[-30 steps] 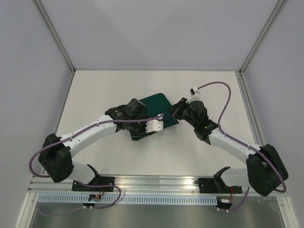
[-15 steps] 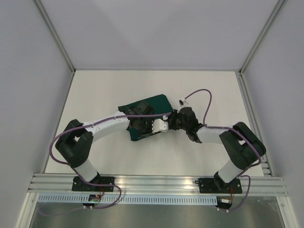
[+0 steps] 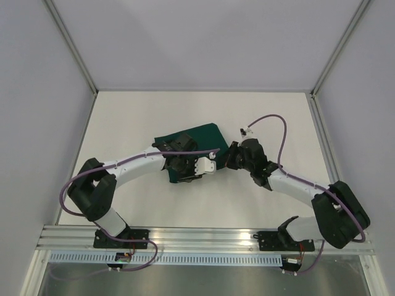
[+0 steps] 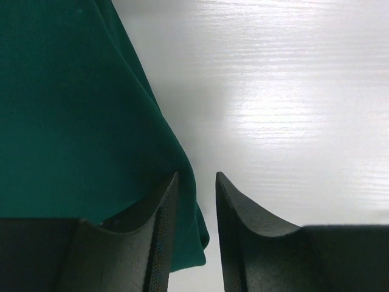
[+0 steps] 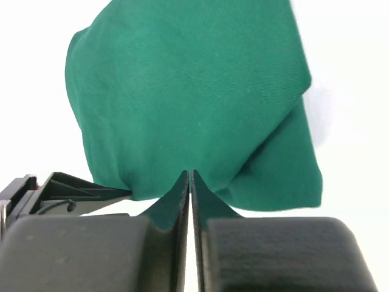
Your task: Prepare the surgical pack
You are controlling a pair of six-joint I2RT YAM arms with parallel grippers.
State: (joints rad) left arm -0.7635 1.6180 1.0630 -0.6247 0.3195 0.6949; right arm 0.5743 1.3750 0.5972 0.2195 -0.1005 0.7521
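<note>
Wrapping looks nearly done: on the table (image 3: pixel 123 123), just 12 o'clock of centre, the surgical pack (image 3: pixel 200 133) is a closed green bundle, contents hidden. Right gripper (image 5: pixel 189 173) is closed and empty over its 4 o'clock edge. Left gripper (image 4: pixel 196 182) at 7 o'clock, jaws slightly apart, holds nothing. Final tuck probably left.

Surface (image 3: pixel 136 117) beyond the surgical pack (image 3: pixel 200 132) is open up to the rear wall (image 3: pixel 203 43). The left hand (image 3: pixel 185 168) and its arm (image 3: pixel 136 163) cover the pack's near-left part. The right hand (image 3: pixel 230 156), holding nothing, blocks its right corner.
</note>
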